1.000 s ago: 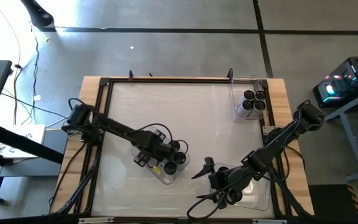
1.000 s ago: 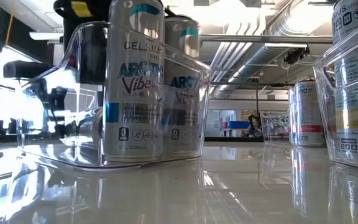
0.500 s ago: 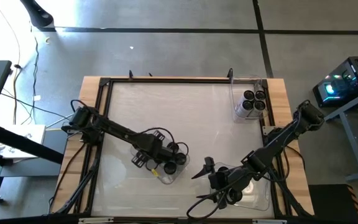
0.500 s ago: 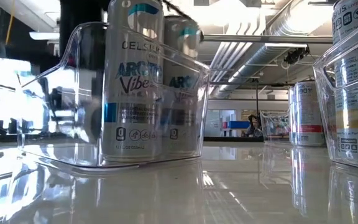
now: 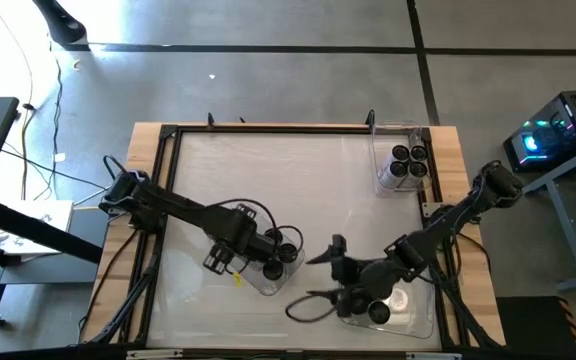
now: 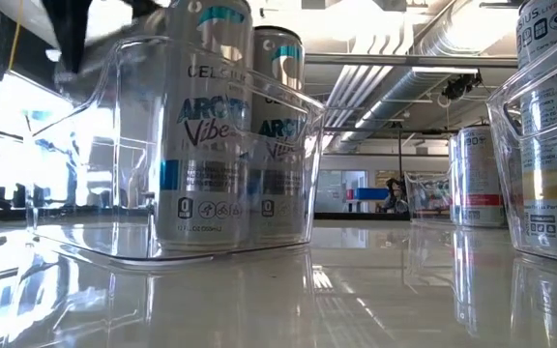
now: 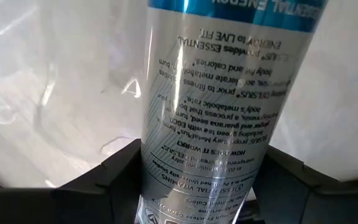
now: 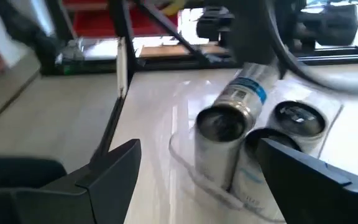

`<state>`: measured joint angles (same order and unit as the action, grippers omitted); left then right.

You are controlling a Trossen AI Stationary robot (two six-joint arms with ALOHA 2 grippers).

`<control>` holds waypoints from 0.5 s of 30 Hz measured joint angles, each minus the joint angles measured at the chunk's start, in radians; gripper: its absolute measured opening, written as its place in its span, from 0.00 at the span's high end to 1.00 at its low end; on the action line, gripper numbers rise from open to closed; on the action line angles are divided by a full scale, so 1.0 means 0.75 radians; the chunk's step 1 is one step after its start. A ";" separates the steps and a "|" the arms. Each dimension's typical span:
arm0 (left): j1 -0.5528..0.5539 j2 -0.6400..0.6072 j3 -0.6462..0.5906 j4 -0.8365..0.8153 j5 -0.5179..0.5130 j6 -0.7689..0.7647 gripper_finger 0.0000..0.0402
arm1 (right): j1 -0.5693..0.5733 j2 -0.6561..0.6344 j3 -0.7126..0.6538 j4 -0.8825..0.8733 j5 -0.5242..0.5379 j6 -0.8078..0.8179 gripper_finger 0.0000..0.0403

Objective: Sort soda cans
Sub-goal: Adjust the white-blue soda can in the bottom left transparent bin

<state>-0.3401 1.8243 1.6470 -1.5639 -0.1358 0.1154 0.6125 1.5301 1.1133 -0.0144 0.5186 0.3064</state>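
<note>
Lifted since a second ago, the left gripper [image 5: 264,262] now clamps a soda can [image 7: 219,106], long axis tilted; right gripper [image 5: 320,282] hovers wide open, empty.

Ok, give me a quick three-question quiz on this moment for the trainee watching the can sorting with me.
1. True or false: the left gripper grips a can.
2. How many cans stand in the far corner bin? A two, B four, C six.
3. Which gripper hangs open and empty over the table's near side?

Key: 1 true. 2 B. 3 the right gripper.
</note>
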 joint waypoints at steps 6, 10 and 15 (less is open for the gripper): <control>-0.031 -0.015 0.136 -0.009 0.015 -0.244 0.42 | -0.086 0.008 0.001 0.060 -0.045 -0.022 0.21; -0.082 -0.036 0.206 -0.010 0.058 -0.378 0.42 | -0.096 0.010 0.001 0.173 -0.035 -0.121 0.21; -0.123 -0.058 0.236 -0.017 0.049 -0.532 0.42 | -0.122 0.065 0.001 0.429 -0.035 -0.289 0.21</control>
<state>-0.4321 1.7809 1.8237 -1.5764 -0.0990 -0.2835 0.5211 1.5792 1.1141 0.3074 0.4923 0.0898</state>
